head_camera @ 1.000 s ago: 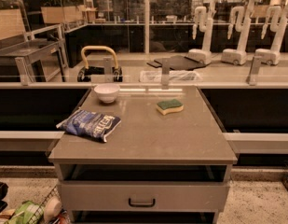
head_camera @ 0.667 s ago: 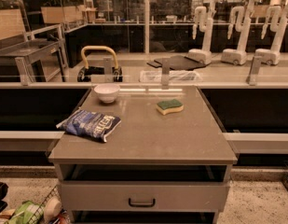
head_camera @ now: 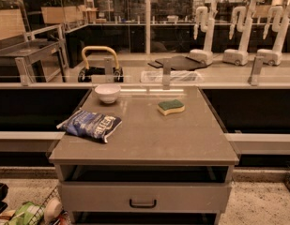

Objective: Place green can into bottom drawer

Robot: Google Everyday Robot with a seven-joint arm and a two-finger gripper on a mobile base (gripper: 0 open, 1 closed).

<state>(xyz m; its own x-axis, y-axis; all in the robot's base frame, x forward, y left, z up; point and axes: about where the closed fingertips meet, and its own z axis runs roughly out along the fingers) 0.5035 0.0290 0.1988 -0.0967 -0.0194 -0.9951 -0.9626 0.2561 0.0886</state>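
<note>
Nothing is getting done yet: the grey drawer with a dark handle [head_camera: 143,197] at 6 o'clock is sitting shut. The green can and the gripper are hiding out of view, but the gripper is open and holding nothing.

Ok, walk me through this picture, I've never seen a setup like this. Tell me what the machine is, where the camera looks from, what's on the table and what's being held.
This picture is from the robot's only camera; where it sits on the robot is not on record. It looks at a grey cabinet top. The robot is a wheeled base with one arm ending in a two-finger gripper, but neither the arm nor the gripper is in view, so nothing can be seen held. On the top lie a white bowl, a blue snack bag and a yellow sponge with a green face. Below, a drawer with a dark handle looks shut. The green can is not on the top, and I cannot pick it out anywhere. The white machines at the back look like other robots, parked.
</note>
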